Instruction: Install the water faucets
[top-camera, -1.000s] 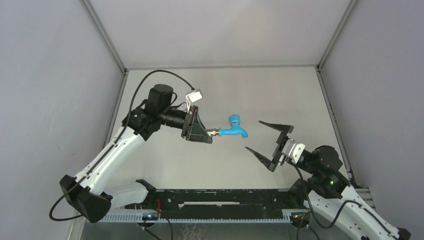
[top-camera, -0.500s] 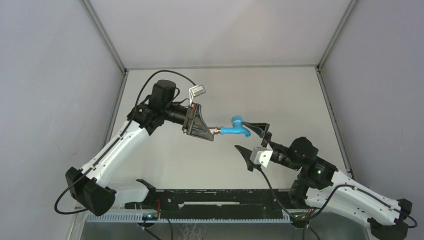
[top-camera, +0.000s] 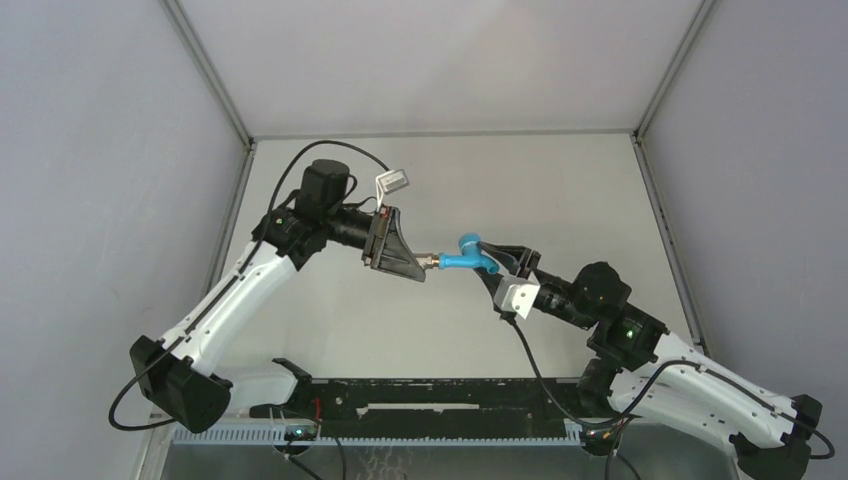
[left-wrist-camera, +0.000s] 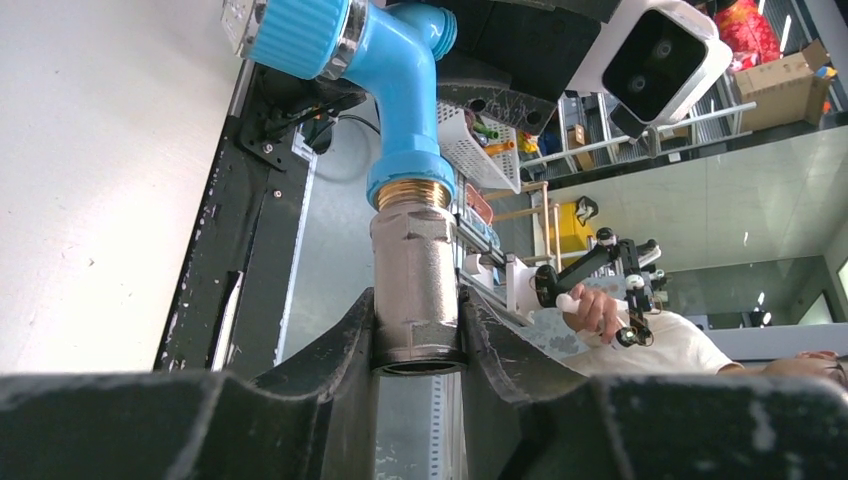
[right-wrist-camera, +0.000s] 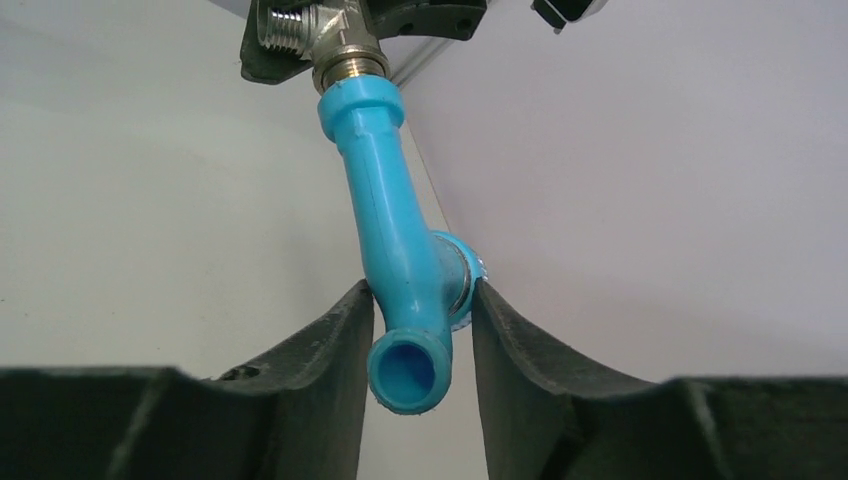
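Now, mid-frame, left gripper (left-wrist-camera: 416, 335) clamps the fitting (left-wrist-camera: 414, 260), right gripper (right-wrist-camera: 415, 330) is closing on the tap (right-wrist-camera: 385, 220); twisting off-axis could bind them or let the plastic slip.

The left wrist view's top edge cuts off the knob of the blue tap (left-wrist-camera: 400, 90). Below the tap, the metal fitting (left-wrist-camera: 415, 270) ends in view between the left gripper (left-wrist-camera: 415, 335) fingers. From above, the tap's spout partly covers the right gripper.
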